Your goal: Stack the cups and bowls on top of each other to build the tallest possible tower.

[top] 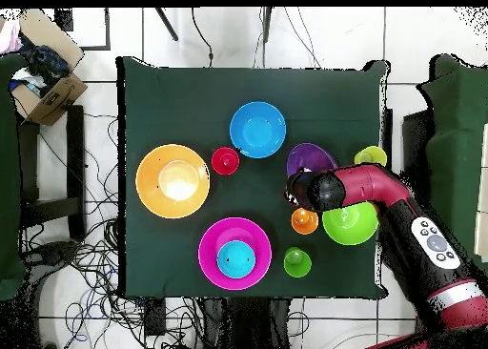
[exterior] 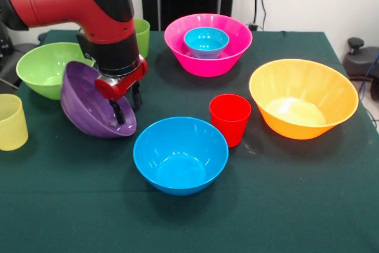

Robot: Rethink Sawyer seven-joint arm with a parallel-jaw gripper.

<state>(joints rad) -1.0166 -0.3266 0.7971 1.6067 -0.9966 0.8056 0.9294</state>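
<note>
While my gripper (exterior: 127, 103) is open at the rim of the purple bowl (exterior: 95, 102), one finger inside and one outside, the bowl is tilted with its mouth facing up and to the right and its lower edge at or just above the green cloth. I judge this the release step: the bowl is no longer gripped but not yet flat on the table.

No tower stands yet. The only nesting is the small blue bowl (exterior: 206, 41) sitting inside the pink bowl (exterior: 208, 57) at the far middle. The large blue bowl (exterior: 180, 155) sits near centre, with the red cup (exterior: 230, 118) just beside it on the right. The orange bowl (exterior: 303, 98) is at the right. The lime green bowl (exterior: 46, 68) lies just behind the purple one at the left, the pale yellow cup (exterior: 12, 122) at the left edge, and the green cup (exterior: 142, 36) far behind my arm. The orange cup (top: 304, 220) shows only from overhead, beside my wrist.

Next move, as I see it: let the bowl drop flat onto the table at the left, out of the open gripper. The tilted, glossy rim could slip off the wide-open fingers, so the release wants to be slow, and the red cup must be avoided.
</note>
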